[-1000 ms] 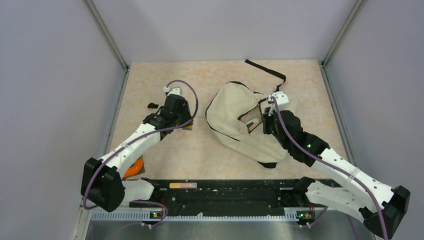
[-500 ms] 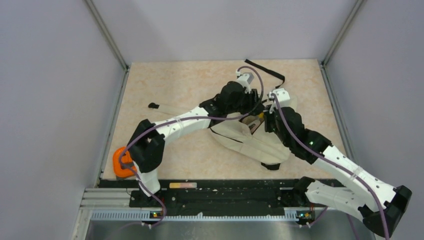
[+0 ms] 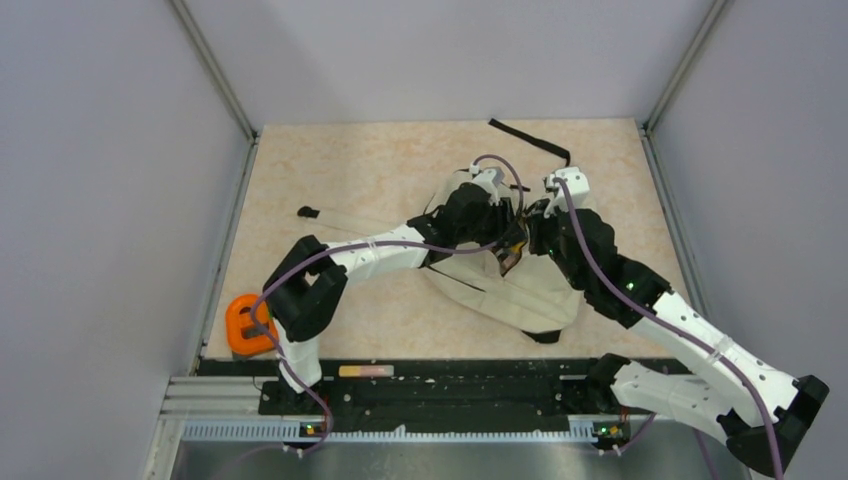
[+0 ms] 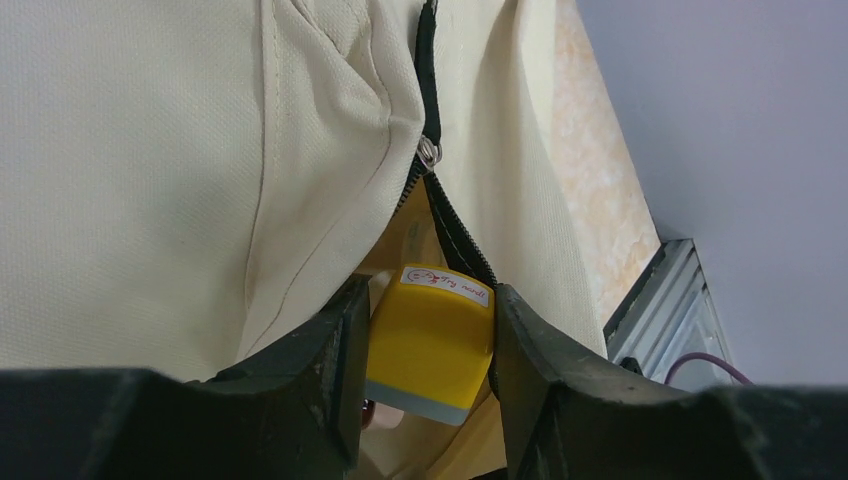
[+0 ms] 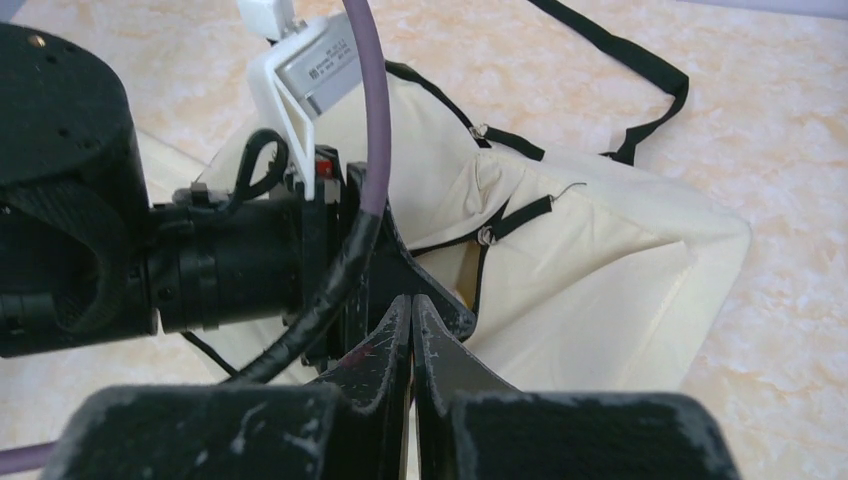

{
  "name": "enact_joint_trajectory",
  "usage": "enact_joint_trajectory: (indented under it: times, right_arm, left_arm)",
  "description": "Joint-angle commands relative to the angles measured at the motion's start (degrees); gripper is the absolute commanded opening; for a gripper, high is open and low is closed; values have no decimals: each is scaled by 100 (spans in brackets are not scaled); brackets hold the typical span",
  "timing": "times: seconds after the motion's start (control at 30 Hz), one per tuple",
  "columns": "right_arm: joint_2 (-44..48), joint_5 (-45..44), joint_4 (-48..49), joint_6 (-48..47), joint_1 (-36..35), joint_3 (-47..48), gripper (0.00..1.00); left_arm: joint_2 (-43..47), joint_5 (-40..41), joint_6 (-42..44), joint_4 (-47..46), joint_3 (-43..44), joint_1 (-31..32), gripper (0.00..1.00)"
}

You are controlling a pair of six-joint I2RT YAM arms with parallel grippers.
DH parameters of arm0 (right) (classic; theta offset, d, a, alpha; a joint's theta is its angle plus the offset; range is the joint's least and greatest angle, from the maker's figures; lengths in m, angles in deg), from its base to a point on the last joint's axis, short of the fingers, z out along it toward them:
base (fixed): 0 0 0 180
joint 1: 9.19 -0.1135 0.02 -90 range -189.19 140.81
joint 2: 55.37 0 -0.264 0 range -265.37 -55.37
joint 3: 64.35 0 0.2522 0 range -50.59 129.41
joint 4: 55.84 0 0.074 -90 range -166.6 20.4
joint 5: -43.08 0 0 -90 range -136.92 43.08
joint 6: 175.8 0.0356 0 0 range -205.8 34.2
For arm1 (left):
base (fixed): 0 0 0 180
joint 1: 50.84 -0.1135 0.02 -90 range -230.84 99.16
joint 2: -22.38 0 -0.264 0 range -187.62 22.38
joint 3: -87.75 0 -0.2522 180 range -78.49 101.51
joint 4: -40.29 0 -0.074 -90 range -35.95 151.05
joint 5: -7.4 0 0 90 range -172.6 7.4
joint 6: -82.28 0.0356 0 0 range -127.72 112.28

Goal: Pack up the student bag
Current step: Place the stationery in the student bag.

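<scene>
The student bag (image 3: 520, 295) is a cream fabric backpack lying mid-table, and it fills the left wrist view (image 4: 150, 150). Its black zipper (image 4: 455, 235) is parted into a narrow opening. My left gripper (image 4: 430, 300) is shut on a yellow block (image 4: 430, 340) that has a grey base and a white label, and holds it right at that opening. From above, the left gripper (image 3: 505, 250) sits over the bag's mouth. My right gripper (image 5: 411, 300) is shut just beside it, with nothing visible between its fingers. It hovers over the bag (image 5: 600, 270) at its right side (image 3: 532, 232).
An orange object (image 3: 243, 325) lies at the table's near left edge beside the left arm's base. A black strap (image 3: 530, 140) trails from the bag toward the back wall. A beige strap with a black end (image 3: 308, 212) lies at left. Grey walls close in three sides.
The left arm swung from the table's left side over to the bag and brought its gripper to the opening. The orange object came into full view. The right gripper shifted slightly.
</scene>
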Motion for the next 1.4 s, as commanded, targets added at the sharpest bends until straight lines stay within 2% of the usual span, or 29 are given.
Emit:
enact_joint_trajectory:
  times: [0.0,0.17,0.37,0.47,0.57,0.77,1.0,1.23,1.37]
  right_arm:
    - [60,-54,280,66,7,223,0]
    - [60,-94,274,55,8,233,0]
    - [95,-167,235,56,8,207,0]
    - [96,-153,193,58,8,147,0]
    - [64,-183,113,91,8,74,0]
    - [72,-185,15,222,8,-48,13]
    - [115,-213,-152,324,8,-136,31]
    - [202,-139,-278,332,8,-274,49]
    - [238,162,-299,149,8,-322,55]
  left_arm:
    - [310,152,-41,-196,-36,211,30]
    - [224,121,3,-154,59,240,31]
    - [384,524,234,174,20,284,33]
    - [624,696,243,-58,-354,285,34]
    - [701,419,229,-499,-584,285,38]
    - [597,-267,-16,-970,-644,285,57]
    - [1028,110,445,-708,-770,276,72]
    - [1398,488,700,-528,-1050,267,75]
    - [1623,654,879,-344,-1145,214,77]
